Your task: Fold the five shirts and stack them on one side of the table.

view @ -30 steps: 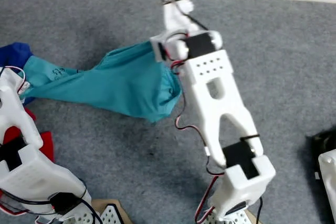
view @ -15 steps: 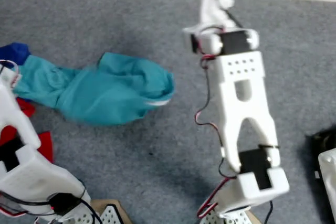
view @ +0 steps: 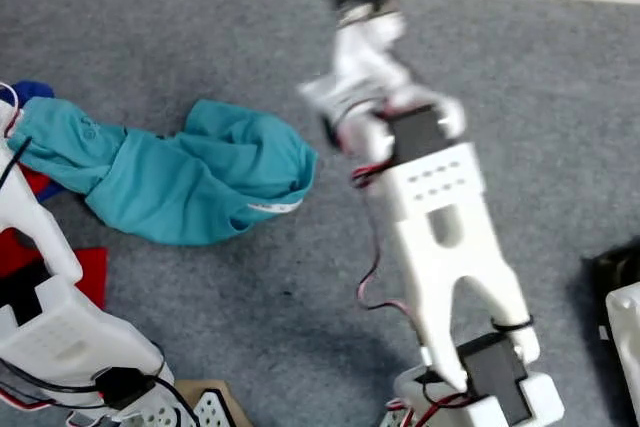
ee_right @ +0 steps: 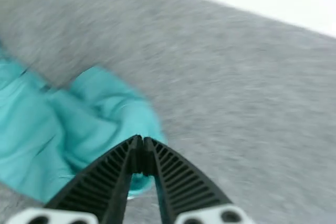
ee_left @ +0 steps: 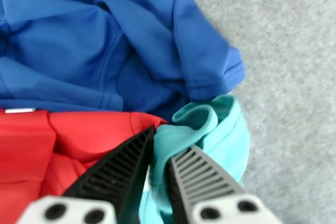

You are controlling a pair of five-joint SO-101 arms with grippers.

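A crumpled teal shirt [view: 190,182] lies on the grey table, left of centre. One end of it runs to the table's left edge, where my left gripper [ee_left: 160,150] is shut on a fold of the teal shirt [ee_left: 220,129]. Under and beside that gripper lie a blue shirt [ee_left: 105,40] and a red shirt [ee_left: 52,150]. In the high view the blue shirt [view: 30,92] and the red shirt [view: 85,272] peek out by the left arm. My right gripper [ee_right: 137,148] is shut on nothing and hovers over the teal shirt's [ee_right: 79,129] far edge, apart from the cloth.
The right arm [view: 440,217] stretches up the middle of the table. A black object [view: 615,267] and a white one [view: 625,337] sit at the right edge. Bare grey carpet [view: 540,97] spreads to the right and along the back.
My right gripper let go of the teal shirt, which dropped in a heap on the table. The right arm swung right, then back toward the shirt. The left end was drawn slightly leftward.
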